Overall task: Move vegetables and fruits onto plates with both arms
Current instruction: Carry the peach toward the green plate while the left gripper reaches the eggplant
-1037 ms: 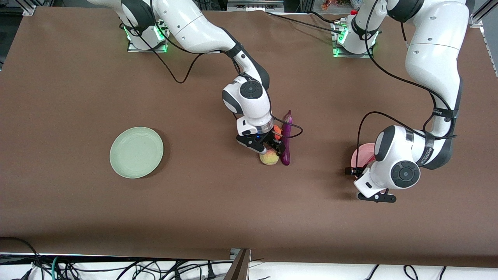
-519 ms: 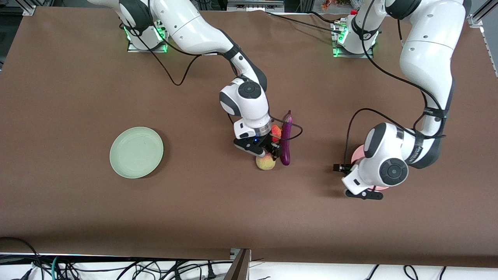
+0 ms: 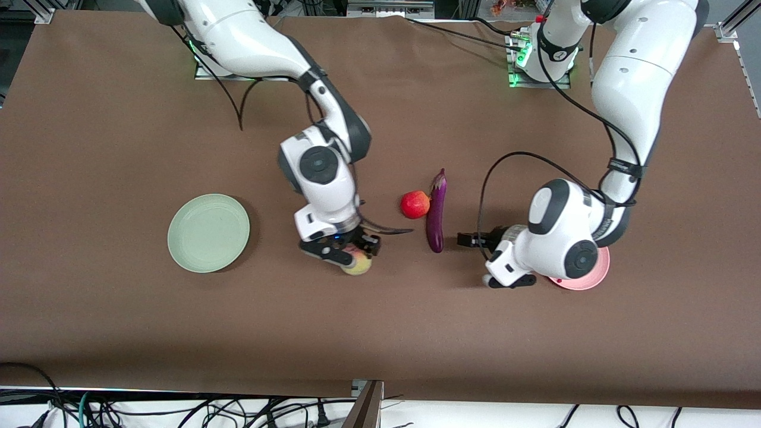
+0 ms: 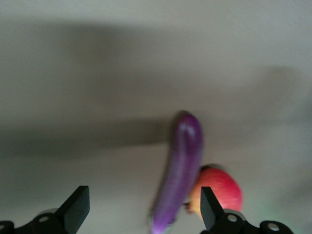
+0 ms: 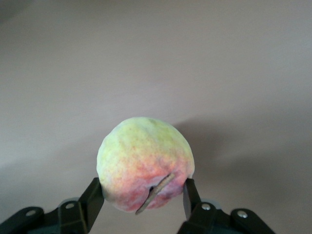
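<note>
Peach (image 5: 145, 163) clamped in right hand (image 3: 348, 257) over surface btwn green plate (image 3: 208, 232) & eggplant (image 3: 436, 211); could be dropped if grip slips. Left hand (image 4: 141, 214) spread apart, nr eggplant.

I see bare tabletop (image 3: 119, 148) btwn right tool (image 3: 351, 252) w/ peach (image 3: 358, 264) & green plate (image 3: 208, 233); nothing blocks.

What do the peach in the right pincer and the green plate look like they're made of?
The round yellowish-pink peach, clamped in the right pincer, looks like a moulded plastic or foam replica: dull, even skin, painted-looking blush, though real fruit can't be ruled out. The round pale green plate looks like matte plastic or a fibre composite: flat colour, no glare, thin raised rim.
</note>
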`<state>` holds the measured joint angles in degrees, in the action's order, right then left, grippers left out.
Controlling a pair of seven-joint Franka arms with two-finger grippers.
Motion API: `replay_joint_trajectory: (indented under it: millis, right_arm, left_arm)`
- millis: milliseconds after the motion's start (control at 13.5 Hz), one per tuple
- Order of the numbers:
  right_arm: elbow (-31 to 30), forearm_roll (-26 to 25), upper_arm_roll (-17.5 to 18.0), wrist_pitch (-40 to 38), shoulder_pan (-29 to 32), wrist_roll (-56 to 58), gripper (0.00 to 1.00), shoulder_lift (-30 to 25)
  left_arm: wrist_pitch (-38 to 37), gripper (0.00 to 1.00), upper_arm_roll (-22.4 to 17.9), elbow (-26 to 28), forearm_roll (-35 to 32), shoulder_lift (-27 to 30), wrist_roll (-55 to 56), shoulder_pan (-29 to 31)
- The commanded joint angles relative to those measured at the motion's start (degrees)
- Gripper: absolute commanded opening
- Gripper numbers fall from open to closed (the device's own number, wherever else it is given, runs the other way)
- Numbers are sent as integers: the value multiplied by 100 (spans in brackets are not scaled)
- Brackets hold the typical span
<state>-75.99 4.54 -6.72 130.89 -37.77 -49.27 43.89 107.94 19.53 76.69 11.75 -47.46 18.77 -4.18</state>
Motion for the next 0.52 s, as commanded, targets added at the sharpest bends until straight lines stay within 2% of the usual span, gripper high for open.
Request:
replay_joint_trajectory:
  millis: [0,148,222,296,370,444]
  right_arm:
    - [-1775,108,92,51,488,1187,5,-1239]
    - [-2488,108,83,51,796,1761,5,-1759]
    - [-2874,108,74,60,937,1972,5,-2005]
    - [-3357,108,57,103,1121,2235,5,-2286]
    - [-3709,108,13,104,1332,2551,5,-2549]
    - [-4044,108,-22,104,1499,2876,5,-2787]
  left_arm:
    - [698,100,-63,449,91,8,363,-398]
    - [1437,100,-64,916,-128,8,364,-461]
    - [1545,90,-64,970,-208,8,364,-478]
    - [1546,67,-64,970,-295,8,364,-513]
    - [1546,51,-72,962,-375,8,364,-557]
    - [1546,27,-73,970,-410,8,373,-601]
